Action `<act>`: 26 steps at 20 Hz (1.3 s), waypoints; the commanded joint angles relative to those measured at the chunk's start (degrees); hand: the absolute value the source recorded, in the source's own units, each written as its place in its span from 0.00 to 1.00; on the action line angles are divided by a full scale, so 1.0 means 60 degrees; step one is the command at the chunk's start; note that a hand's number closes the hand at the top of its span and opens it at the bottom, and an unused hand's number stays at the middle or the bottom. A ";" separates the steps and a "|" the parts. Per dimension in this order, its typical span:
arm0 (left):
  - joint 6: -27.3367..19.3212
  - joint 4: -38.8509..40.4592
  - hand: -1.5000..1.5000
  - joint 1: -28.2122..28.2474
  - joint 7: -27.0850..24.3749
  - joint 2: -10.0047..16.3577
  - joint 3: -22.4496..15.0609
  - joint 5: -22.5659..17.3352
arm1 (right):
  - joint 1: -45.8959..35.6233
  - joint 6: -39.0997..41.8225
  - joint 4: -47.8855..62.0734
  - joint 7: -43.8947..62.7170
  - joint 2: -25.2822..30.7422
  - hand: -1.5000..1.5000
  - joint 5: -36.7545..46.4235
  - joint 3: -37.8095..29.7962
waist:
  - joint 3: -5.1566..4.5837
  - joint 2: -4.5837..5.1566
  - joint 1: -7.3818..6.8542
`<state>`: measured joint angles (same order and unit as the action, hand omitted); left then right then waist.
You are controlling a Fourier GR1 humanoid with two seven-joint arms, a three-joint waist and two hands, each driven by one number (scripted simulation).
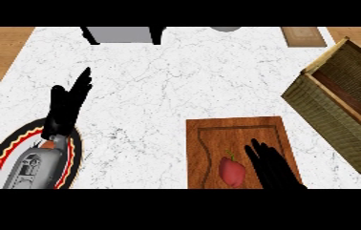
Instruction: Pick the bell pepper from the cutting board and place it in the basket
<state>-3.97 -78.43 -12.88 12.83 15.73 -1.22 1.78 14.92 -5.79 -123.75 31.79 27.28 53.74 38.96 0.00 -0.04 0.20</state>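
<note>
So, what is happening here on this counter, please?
The robot's right hand, fingers straight, is over the brown wooden cutting board, just right of the red bell pepper. The pepper lies on the board, not yet picked up. The woven wicker basket stands at the right of the counter. The left hand rests open at the left.

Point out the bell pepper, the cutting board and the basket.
bell pepper [232, 172], head view, middle of its red body
cutting board [236, 130], head view, bare wood
basket [321, 117], head view, woven outer wall
</note>
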 commanded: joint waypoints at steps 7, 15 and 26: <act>0.0333 -0.0844 0.50 0.0062 0.0871 -0.0076 0.0251 0.0283 | -0.0095 -0.0260 0.1159 -0.0802 -0.0790 0.00 0.0386 -0.0316 | 0.0002 -0.0004 -0.0016; 0.0443 0.0009 0.50 -0.0335 0.0235 -0.0280 0.0635 0.0440 | -0.1285 0.0693 0.2331 -0.0531 -0.2173 0.00 0.0358 -0.0472 | -0.0001 0.0008 -0.0014; 0.0573 0.0126 0.50 -0.0364 0.0232 -0.0626 0.0638 0.0820 | -0.1189 -0.0061 0.4134 -0.1537 -0.2766 0.00 0.0609 -0.0699 | 0.0000 0.0010 -0.0013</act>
<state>0.05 -79.25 -13.05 13.82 13.24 3.17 5.31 9.89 -4.49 -104.96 24.64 13.30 56.91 35.48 0.00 -0.02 0.10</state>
